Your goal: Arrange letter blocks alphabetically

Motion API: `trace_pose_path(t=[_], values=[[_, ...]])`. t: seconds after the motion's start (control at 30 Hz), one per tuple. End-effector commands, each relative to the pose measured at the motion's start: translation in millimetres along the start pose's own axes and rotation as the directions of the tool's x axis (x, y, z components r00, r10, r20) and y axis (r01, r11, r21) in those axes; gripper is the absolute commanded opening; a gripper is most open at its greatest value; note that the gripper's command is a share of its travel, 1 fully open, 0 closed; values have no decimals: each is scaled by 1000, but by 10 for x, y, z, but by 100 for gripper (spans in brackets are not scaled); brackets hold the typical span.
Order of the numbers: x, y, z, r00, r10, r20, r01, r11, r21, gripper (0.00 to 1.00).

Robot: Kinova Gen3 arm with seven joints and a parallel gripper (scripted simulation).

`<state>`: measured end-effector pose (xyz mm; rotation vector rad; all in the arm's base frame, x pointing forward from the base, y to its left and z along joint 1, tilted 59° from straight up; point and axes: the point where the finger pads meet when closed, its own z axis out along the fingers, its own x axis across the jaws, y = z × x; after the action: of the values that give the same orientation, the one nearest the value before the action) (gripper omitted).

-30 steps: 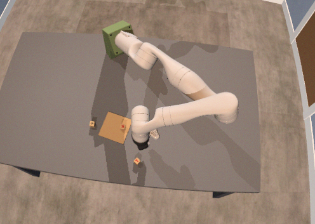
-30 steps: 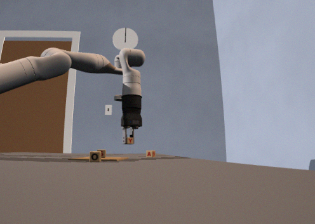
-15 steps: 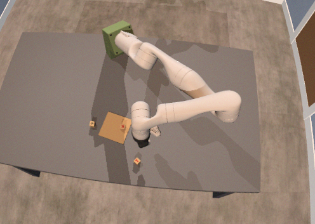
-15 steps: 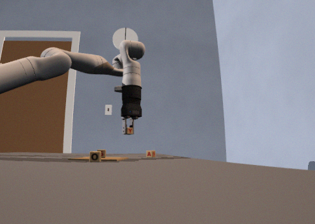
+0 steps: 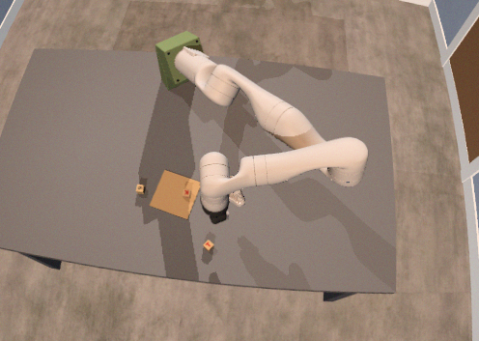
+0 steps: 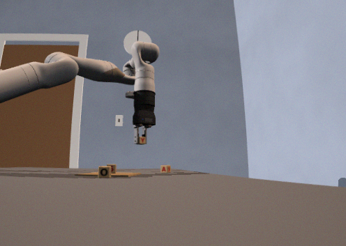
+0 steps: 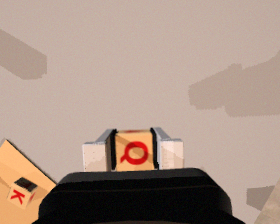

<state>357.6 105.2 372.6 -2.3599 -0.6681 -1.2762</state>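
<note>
The end effector, half closed on a block high above the table, could land it twisted or overhanging the mat.

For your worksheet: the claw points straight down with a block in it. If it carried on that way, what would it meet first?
Probably bare table, just beside the mat's edge. The claw hangs high, shut on the block; nothing shows below it.
</note>
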Motion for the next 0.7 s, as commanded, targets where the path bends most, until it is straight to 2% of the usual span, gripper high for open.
trace_pose_path(t=[0.0,0.4,0.53,0.67], values=[[-5,-13,-7,1000,2,5,-2,1000,2,49],[-46,41,-23,1000,24,3,-24,1000,-1,49],[-145,205,-68,997,76,-4,-76,997,-9,49],[-338,454,-124,987,158,-11,-158,987,-18,49]])
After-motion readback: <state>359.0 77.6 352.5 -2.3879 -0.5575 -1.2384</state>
